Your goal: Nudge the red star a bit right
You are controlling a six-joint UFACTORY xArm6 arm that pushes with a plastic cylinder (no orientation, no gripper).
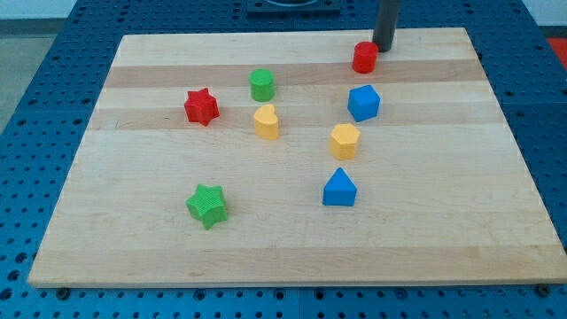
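Tool tip (384,48) is a plain rod gripping nothing, just right of the red cylinder (364,58). Red star (201,106) sits well left, untouched on the bench (443,248); the whole nudge remains.

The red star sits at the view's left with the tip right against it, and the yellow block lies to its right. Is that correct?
Not quite. The camera view shows my tip far from the red star, up at the view's top beside the red cylinder. The rest holds: the star sits at the view's left, with the yellow block to its right.
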